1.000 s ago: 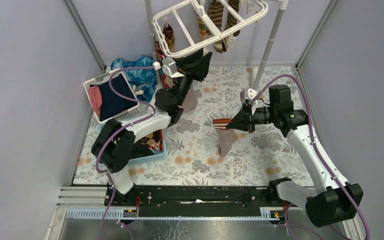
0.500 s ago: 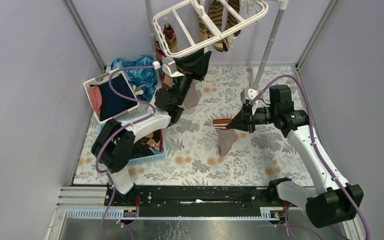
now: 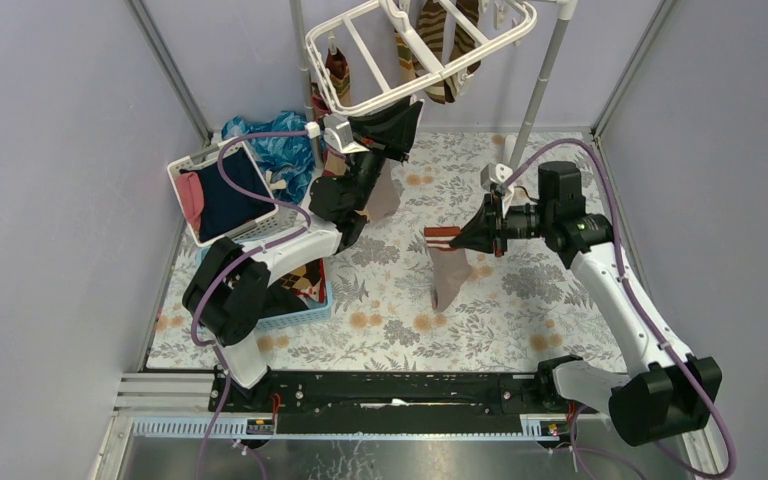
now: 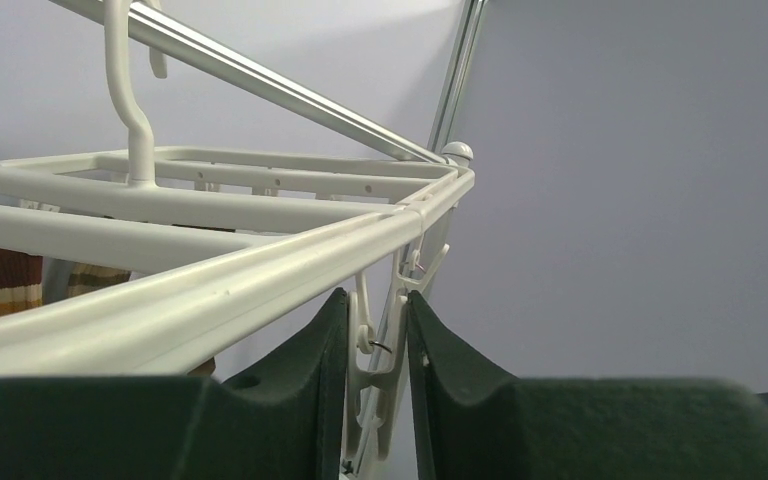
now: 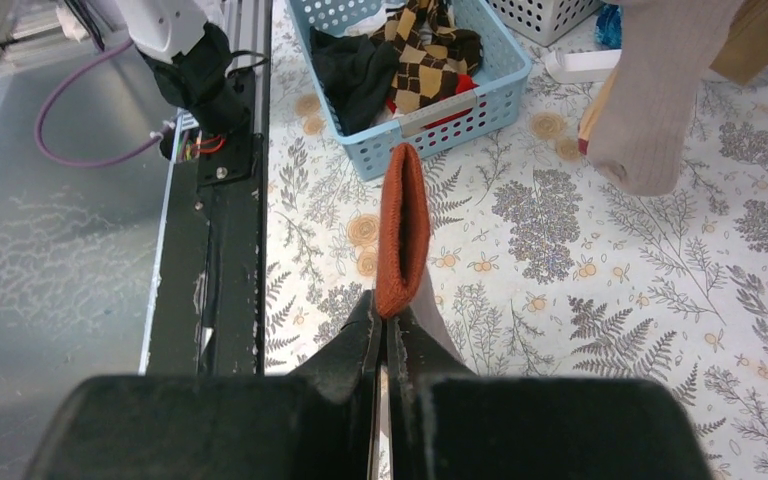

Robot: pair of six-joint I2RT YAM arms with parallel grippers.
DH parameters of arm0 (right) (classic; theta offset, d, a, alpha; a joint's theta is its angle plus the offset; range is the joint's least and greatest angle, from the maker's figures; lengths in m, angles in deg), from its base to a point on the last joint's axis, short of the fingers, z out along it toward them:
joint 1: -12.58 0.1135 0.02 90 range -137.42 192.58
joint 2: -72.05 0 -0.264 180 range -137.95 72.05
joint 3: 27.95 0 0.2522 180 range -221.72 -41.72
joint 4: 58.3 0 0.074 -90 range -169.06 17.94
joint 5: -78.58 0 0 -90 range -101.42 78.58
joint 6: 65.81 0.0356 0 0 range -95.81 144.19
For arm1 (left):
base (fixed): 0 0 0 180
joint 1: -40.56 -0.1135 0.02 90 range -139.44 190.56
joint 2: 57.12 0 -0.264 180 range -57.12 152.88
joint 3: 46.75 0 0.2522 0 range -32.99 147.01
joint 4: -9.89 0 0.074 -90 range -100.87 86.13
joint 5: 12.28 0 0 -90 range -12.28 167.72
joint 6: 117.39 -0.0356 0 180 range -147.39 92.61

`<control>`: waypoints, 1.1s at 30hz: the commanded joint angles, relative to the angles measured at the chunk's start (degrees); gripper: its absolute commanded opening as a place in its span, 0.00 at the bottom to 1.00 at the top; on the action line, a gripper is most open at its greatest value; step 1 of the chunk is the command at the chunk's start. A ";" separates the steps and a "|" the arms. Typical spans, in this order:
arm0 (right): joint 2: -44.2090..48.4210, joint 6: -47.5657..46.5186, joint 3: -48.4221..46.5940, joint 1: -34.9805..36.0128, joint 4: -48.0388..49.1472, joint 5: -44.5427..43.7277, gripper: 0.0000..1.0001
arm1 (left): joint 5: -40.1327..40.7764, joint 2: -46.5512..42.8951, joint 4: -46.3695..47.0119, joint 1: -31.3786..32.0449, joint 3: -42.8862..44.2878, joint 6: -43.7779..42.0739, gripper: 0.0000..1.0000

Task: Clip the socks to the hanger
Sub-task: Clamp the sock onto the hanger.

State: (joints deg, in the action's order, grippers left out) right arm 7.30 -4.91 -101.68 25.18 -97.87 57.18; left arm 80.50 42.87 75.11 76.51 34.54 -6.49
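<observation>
A few striped socks [image 3: 446,45] already hang from the hanger [image 4: 260,262] — more wait in the blue basket [image 5: 460,110]. Left gripper [image 4: 376,310] pinches a clip [image 4: 378,350]; right gripper [image 5: 387,318] is clamped on a tan sock [image 3: 450,280] by its red cuff, above the worktop [image 3: 390,300] — unclipped yet.

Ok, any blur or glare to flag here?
Top external view: evenly lit, sharp, large white plastic hanger frame included. Left wrist view: the dark green fingers of the left gripper look soft; the small white clip between them is crisper. Right wrist view: the tan sock with the red cuff is sharp; the grey metal sheet at left shows mottled reflections.
</observation>
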 commanded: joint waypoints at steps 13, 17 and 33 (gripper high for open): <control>-11.22 34.18 -6.13 -0.38 35.94 1.11 0.00 | 0.08 -1.51 0.23 -0.87 1.00 4.10 0.08; -15.11 48.46 -6.35 -0.39 51.40 2.86 0.00 | -0.19 -1.90 -0.03 -1.05 1.12 5.87 0.07; -35.62 101.57 -18.05 -0.38 106.28 4.08 0.00 | -1.81 -1.73 0.41 -2.18 0.99 9.58 0.06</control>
State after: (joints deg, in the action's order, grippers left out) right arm -26.17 81.88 -114.64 24.94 -9.08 60.24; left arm 79.30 42.56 74.65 75.00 34.54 2.10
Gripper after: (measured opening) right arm 0.022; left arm 0.265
